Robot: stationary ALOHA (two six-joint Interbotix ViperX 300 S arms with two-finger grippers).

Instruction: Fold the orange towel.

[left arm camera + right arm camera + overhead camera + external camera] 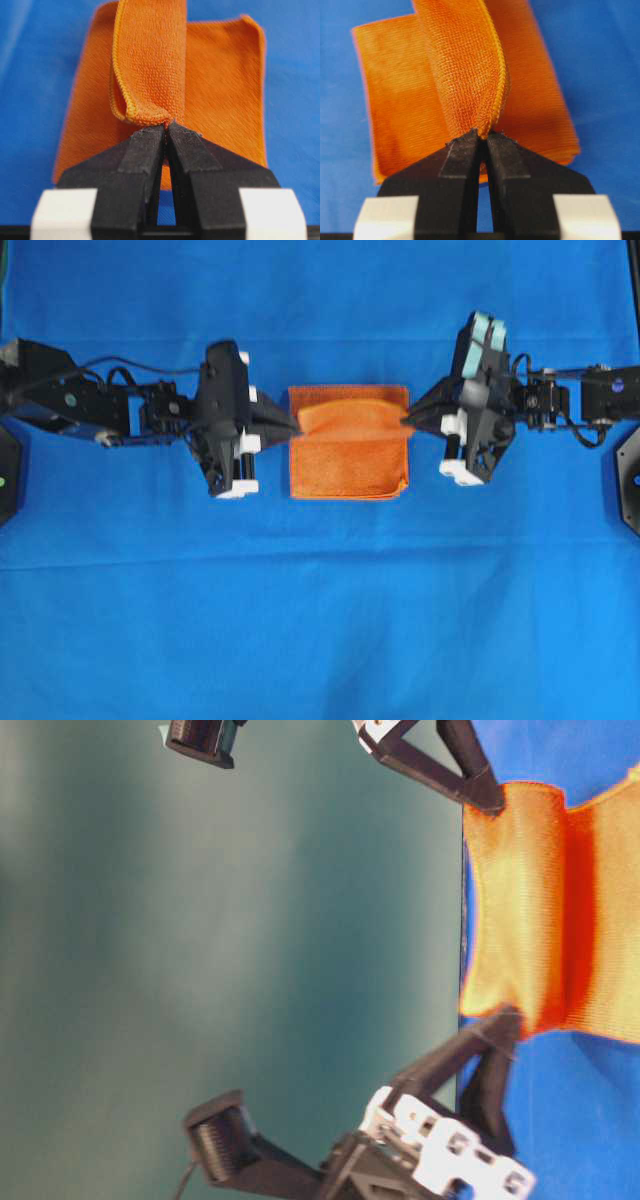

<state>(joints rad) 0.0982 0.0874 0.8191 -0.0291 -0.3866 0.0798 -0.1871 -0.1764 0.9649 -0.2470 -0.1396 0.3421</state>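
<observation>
The orange towel [348,450] lies in the middle of the blue cloth, its far part lifted and doubling over the flat near part. My left gripper [296,424] is shut on the towel's left hem [150,117], pinching it at the fingertips. My right gripper [407,421] is shut on the right hem [487,122] in the same way. Between the two grips the raised towel [540,910] hangs as a stretched band above the flat layer. Both wrist views show the flat layer [225,90] [395,85] spread under the raised fold.
A large blue cloth [320,620] covers the whole table under the towel. The left arm [100,405] reaches in from the left edge and the right arm [570,400] from the right edge. A dark green wall [250,940] fills the table-level view beyond the table.
</observation>
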